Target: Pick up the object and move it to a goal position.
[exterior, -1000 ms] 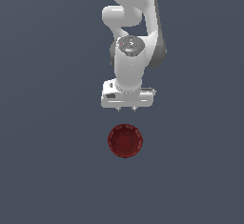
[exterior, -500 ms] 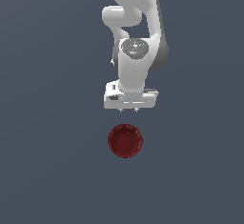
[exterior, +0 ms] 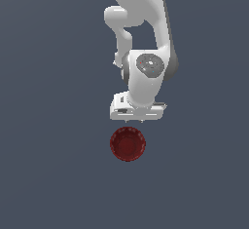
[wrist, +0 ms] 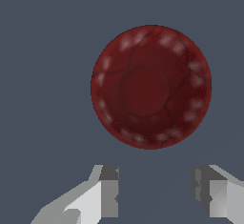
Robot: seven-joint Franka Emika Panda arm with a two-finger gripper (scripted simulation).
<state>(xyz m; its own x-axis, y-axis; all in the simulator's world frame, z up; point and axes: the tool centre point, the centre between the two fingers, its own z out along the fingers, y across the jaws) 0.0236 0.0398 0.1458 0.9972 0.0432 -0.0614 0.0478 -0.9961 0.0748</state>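
The object is a small round dark red bowl with a ribbed rim, resting upright on the grey surface. The wrist view shows it from above, the bowl filling the middle of the picture. My gripper hangs from the white arm just behind the bowl in the exterior view, its hand close to the bowl's far rim. In the wrist view my gripper is open, its two fingers spread with only bare floor between them, and the bowl lies beyond the fingertips, untouched.
A plain dark grey surface surrounds the bowl on all sides. The white arm rises behind the gripper toward the top of the exterior view. No other objects show.
The arm has lowered and moved nearer the bowl, so the hand now sits just behind its rim. The bowl has not moved.
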